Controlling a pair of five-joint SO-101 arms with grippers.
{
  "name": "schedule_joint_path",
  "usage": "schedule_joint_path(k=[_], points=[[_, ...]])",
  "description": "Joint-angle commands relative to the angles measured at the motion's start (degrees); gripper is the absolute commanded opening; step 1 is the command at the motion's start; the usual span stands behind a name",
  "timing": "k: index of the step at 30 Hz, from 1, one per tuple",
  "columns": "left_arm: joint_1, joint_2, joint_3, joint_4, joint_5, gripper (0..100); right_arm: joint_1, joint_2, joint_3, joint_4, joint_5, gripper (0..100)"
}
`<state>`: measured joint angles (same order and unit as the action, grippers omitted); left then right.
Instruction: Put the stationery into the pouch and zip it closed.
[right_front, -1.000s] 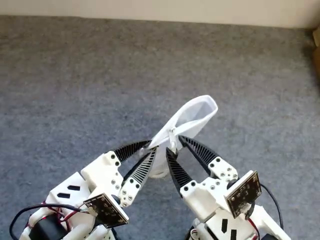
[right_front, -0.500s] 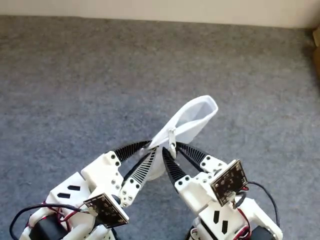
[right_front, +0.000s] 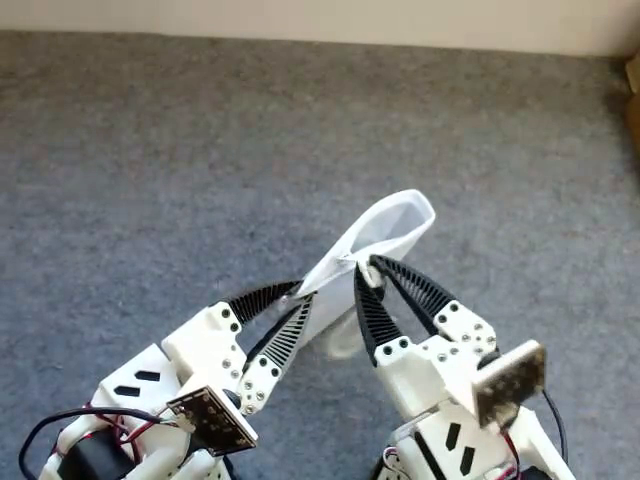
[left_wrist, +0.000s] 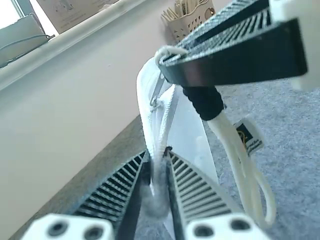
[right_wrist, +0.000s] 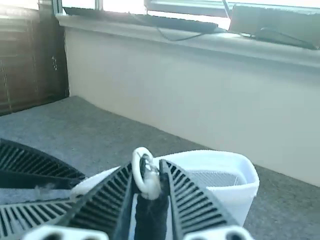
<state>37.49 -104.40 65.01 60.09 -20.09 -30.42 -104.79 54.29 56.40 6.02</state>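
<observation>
A white mesh pouch (right_front: 392, 228) is held up off the grey carpet, tilted, with its far end highest. My left gripper (right_front: 300, 296) is shut on the pouch's near end; in the left wrist view its fingers (left_wrist: 200, 195) clamp the zip end of the pouch (left_wrist: 187, 130). My right gripper (right_front: 366, 266) is shut on the zipper pull partway along the top edge. In the right wrist view, my right gripper (right_wrist: 148, 167) pinches the white pull ring (right_wrist: 141, 160), with the pouch (right_wrist: 220, 177) behind it. A white cord loop (left_wrist: 250, 170) hangs below the right gripper (left_wrist: 170, 55).
Grey carpet (right_front: 150, 150) spreads all round the arms, bounded by a pale wall (right_front: 300, 18) at the far side. A wooden object (right_front: 633, 100) sits at the right edge. A basket of wooden sticks (left_wrist: 187, 15) stands by the wall.
My right gripper has closed on the zipper pull and moved with it along the zip toward the pouch's far end. The left arm has kept still.
</observation>
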Motion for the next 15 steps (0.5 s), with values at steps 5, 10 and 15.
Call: schedule_joint_path(k=[5, 10, 15], points=[[0.13, -0.13, 0.57, 2.9, -0.44, 0, 2.68, 0.31, -3.03, -6.37, -0.79, 0.8], [0.13, -0.22, 0.4, 3.78, -0.62, 0, 9.89, 2.42, -0.84, -10.42, -0.79, 0.8], [0.13, -0.22, 0.31, 4.48, -0.62, 0, 14.46, 7.52, -0.22, -12.35, -0.7, 0.8]])
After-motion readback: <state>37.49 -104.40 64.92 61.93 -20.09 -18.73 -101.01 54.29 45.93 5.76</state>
